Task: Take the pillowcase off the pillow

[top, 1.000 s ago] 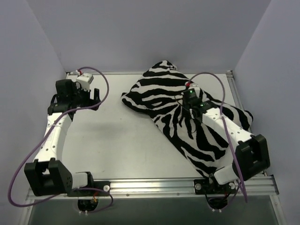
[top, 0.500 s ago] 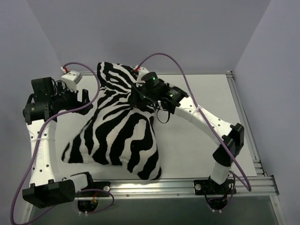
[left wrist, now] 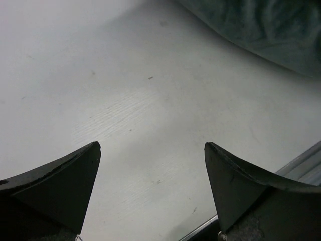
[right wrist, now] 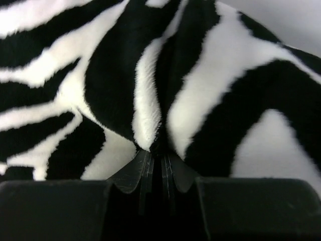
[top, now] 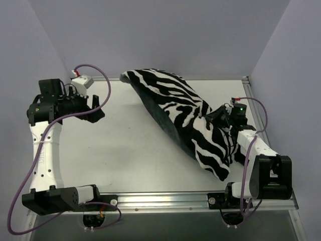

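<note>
The pillowcase [top: 183,113], zebra-striped with a dark grey-green underside, is stretched from the back middle of the table to the right front, lifted off the surface. My right gripper [top: 214,119] is shut on a pinched fold of the striped fabric [right wrist: 150,120] near its middle right. My left gripper [top: 98,108] is open and empty over bare table at the left, apart from the cover. The grey-green face [left wrist: 266,30] shows at the top right of the left wrist view. The pillow itself is not in view.
The white table [top: 125,150] has a metal rail [top: 165,200] along its front edge and a rail at the right side. Grey walls enclose the back and both sides. Purple cables loop off both arms.
My right arm has swung from the left-middle back to the right, dragging the pillowcase across the table with it. My left gripper stayed at the left, open.
</note>
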You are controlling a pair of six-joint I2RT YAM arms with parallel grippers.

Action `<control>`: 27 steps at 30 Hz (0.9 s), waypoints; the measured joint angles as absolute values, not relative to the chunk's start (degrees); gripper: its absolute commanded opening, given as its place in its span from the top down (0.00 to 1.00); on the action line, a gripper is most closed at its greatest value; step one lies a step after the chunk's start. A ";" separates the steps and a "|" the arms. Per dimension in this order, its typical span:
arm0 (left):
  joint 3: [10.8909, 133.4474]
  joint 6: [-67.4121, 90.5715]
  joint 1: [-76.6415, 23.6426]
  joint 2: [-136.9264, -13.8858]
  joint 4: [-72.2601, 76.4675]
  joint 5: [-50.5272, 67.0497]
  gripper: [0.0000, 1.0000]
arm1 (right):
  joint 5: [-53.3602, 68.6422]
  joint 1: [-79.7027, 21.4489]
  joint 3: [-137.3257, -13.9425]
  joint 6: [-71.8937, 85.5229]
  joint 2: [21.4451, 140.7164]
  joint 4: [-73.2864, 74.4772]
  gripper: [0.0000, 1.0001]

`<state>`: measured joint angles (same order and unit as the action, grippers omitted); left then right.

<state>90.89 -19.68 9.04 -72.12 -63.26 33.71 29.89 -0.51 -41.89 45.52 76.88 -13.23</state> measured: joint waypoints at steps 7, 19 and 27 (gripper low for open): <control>86.17 -18.02 -11.86 -77.10 -62.30 31.00 0.06 | 40.40 5.34 -41.34 44.84 82.46 -20.97 1.00; 87.02 -35.97 -46.24 -87.35 -44.29 5.43 0.06 | 45.78 6.83 -43.31 41.89 85.58 -20.53 1.00; 84.71 -66.67 -50.74 -94.63 -33.56 -5.76 0.06 | 46.96 6.83 -43.97 41.32 86.15 -19.84 1.00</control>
<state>84.71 -66.67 -50.74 -94.63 -33.56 -5.76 46.96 6.83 -43.97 41.32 86.15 -19.84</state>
